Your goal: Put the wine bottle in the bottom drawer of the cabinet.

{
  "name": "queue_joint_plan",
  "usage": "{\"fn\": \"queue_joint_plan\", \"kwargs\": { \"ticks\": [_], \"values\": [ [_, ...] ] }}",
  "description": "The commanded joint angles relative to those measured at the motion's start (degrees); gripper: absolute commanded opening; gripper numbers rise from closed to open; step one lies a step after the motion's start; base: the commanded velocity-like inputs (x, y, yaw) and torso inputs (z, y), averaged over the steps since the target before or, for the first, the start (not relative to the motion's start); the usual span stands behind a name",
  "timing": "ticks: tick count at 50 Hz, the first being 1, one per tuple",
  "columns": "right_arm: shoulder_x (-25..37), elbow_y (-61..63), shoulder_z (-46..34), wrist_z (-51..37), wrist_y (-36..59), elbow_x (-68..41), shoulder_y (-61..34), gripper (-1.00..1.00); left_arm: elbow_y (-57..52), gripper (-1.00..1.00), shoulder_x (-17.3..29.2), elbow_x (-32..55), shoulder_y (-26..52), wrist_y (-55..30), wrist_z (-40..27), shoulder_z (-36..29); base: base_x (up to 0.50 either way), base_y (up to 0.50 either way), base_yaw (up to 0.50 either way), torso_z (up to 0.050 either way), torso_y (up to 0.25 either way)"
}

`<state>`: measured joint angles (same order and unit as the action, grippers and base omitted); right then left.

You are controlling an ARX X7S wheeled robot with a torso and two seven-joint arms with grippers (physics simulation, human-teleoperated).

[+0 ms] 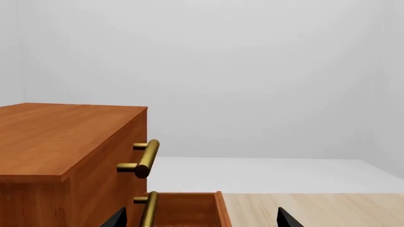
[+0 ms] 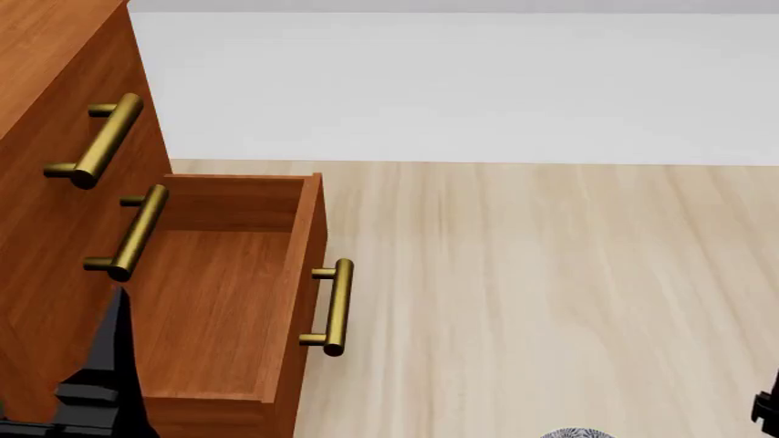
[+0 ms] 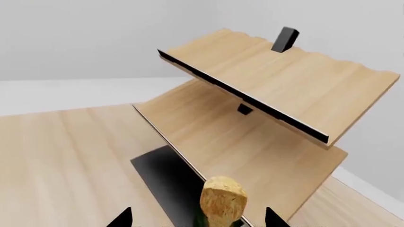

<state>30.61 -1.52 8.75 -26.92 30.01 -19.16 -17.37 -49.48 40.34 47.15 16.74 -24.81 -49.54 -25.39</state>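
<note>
The wine bottle (image 3: pixel 222 201) shows only its tan cork top, between the right gripper's (image 3: pixel 197 218) dark fingertips; whether they grip it I cannot tell. Behind stands the pale rack (image 3: pixel 277 90). The bottom drawer (image 2: pixel 232 292) of the cabinet (image 2: pixel 49 109) is pulled open, with the left gripper (image 1: pixel 198 220) spread open well back on the near side of it, holding nothing.

Cabinet (image 2: pixel 49 237) on pale wood floor (image 2: pixel 548 292)
</note>
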Motion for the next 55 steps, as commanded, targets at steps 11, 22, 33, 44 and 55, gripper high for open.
{"fn": "queue_joint_plan", "kwargs": {
  "ticks": [11,22,33,44,55],
  "values": [
    [1.4,-0.3,1.3,-0.7,0.9,0.1,0.2,1.00,-0.2,1.00,0.7,0.4,-0.1,0.3,-0.5,0.5,0.00,0.00,0.00,0.000,0.000],
    [1.1,-3.5,1.2,-0.1,-0.8,0.3,-0.4,1.00,0.0,1.00,0.7,0.0,-0.2,0.4,-0.4,0.1,0.00,0.00,0.00,0.000,0.000],
    [0.5,-4.9,1.7,1.0,-2.1,-0.6,0.0,-1.00,0.5,1.00,0.7,-0.2,-0.4,0.8,-0.2,0.0,0.00,0.00,0.00,0.000,0.000],
    [0.8,-3.3,1.0,2.3,-2.1,-1.1,-0.2,-1.00,0.6,1.00,0.7,-0.1,-0.2,0.7,-0.3,-0.1,0.00,0.00,0.00,0.000,0.000],
    [2.1,3.4,0.8,1.5,0.7,-1.6,-0.6,-1.00,0.5,1.00,0.8,-0.3,-0.5,1.1,-0.3,-0.2,0.00,0.00,0.00,0.000,0.000]
  ]
}}
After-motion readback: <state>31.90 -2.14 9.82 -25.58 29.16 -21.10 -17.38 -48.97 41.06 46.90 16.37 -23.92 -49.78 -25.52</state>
